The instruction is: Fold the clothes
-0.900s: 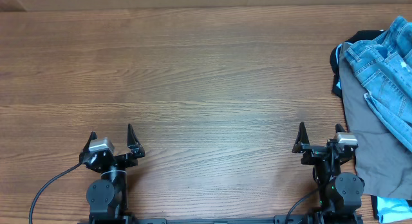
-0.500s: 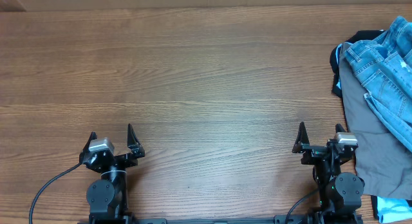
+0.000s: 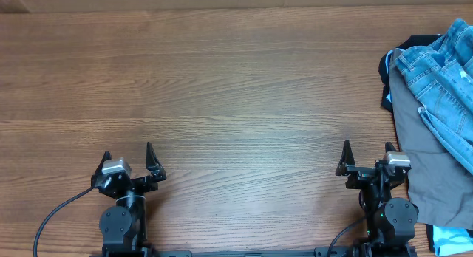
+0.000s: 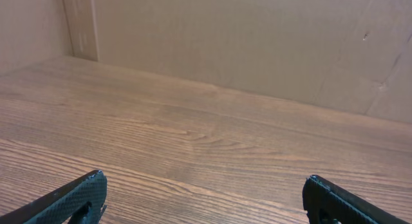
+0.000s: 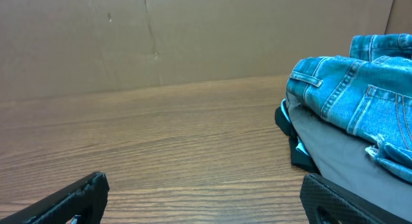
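A pile of clothes lies at the table's right edge. Light-blue denim jeans (image 3: 443, 80) lie on top of grey trousers (image 3: 429, 150), with a black garment (image 3: 387, 72) showing at the pile's left and a pale-blue one (image 3: 449, 238) at the bottom right corner. The right wrist view shows the jeans (image 5: 354, 89) over the grey trousers (image 5: 341, 163) and the black garment (image 5: 297, 153). My left gripper (image 3: 128, 158) is open and empty at the front left. My right gripper (image 3: 367, 155) is open and empty, just left of the pile.
The wooden table (image 3: 222, 87) stretches bare to the left of the pile. A cardboard wall (image 4: 257, 37) stands behind the table and also shows in the right wrist view (image 5: 193, 37).
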